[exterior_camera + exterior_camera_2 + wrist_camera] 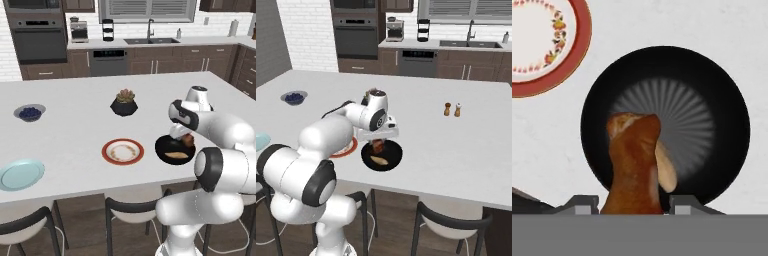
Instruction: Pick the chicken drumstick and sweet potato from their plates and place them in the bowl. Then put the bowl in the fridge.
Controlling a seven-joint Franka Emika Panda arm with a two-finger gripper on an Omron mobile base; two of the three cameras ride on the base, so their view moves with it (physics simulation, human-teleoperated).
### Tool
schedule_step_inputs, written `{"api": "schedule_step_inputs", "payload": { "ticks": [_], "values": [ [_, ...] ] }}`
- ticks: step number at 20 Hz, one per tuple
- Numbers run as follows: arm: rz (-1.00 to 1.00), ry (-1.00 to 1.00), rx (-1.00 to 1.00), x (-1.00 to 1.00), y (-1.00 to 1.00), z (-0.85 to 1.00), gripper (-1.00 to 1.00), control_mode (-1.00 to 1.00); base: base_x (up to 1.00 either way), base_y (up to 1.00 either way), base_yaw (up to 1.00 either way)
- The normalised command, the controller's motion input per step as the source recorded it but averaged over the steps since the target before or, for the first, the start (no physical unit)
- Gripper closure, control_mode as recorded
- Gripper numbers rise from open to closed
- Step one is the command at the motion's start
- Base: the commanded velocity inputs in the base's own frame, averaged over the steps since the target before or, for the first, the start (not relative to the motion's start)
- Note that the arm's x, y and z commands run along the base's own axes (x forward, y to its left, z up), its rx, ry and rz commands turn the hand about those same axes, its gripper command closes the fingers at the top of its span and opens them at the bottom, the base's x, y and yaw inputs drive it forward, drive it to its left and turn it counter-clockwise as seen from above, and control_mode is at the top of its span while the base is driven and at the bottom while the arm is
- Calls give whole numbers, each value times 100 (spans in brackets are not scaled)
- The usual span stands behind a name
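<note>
My gripper (185, 140) (378, 145) hangs just over the glossy black bowl (161, 146) (396, 155) near the island's front edge, shut on the reddish-brown chicken drumstick (188, 139) (378, 147). In the hand view the drumstick (632, 165) stands between my fingertips (586, 205), narrow end pointing down at the bowl (722, 115). The pale tan sweet potato (176, 155) (379, 160) (667, 172) lies inside the bowl, partly behind the drumstick. The red-rimmed plate (107, 150) (579, 50) sits bare to the bowl's left. The light blue plate (21, 174) lies bare at the front left. The fridge is out of view.
A black plant pot (124, 103) stands mid-island behind the plates. A small grey bowl of blueberries (29, 112) (294, 97) sits far left. Two shakers (452, 109) stand to the right. Stools are tucked under the island's front edge.
</note>
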Motion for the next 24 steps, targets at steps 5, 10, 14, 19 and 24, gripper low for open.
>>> {"api": "schedule_step_inputs", "payload": {
  "ticks": [5, 10, 14, 19, 24],
  "values": [
    [45, 0, -5, -16, 0, 0, 100, -100, 0, 0, 0],
    [49, 0, -4, -19, -2, 0, 100, -100, 0, 0, 0],
    [42, 0, -4, -5, 0, 0, 100, -100, 0, 0, 0],
    [16, 15, -2, 14, 0, -16, 100, -100, 0, 0, 0],
    [0, 17, -1, 15, 0, -36, 100, -100, 0, 0, 0]
  ]
}}
